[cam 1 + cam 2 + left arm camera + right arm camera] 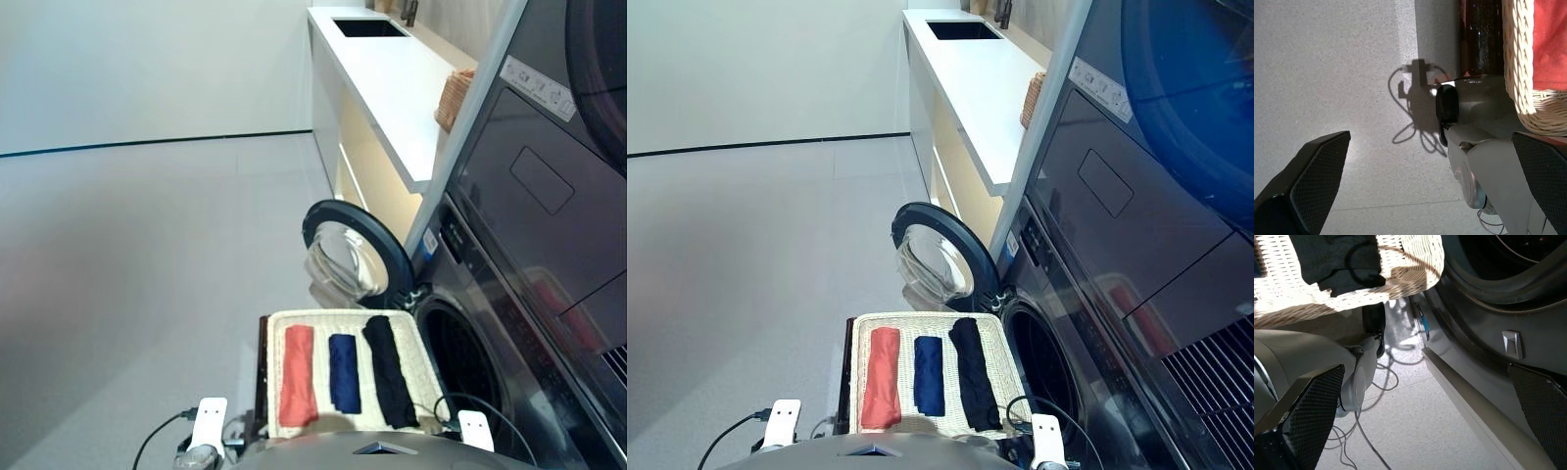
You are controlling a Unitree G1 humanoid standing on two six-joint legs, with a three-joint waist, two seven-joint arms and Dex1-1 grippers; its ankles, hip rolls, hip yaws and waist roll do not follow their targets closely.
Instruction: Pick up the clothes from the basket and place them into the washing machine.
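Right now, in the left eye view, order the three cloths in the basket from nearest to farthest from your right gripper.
1. Black cloth, on the basket's washing-machine side.
2. Navy cloth, in the middle.
3. Coral-red cloth, on the far left side.

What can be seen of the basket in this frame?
The basket is a shallow, rectangular cream-white wicker tray with rounded corners and a low braided rim. It sits level on a dark stand just in front of the washing machine's open porthole. Three folded cloths lie side by side in it: coral-red, navy blue and black. Neither claw touches it.
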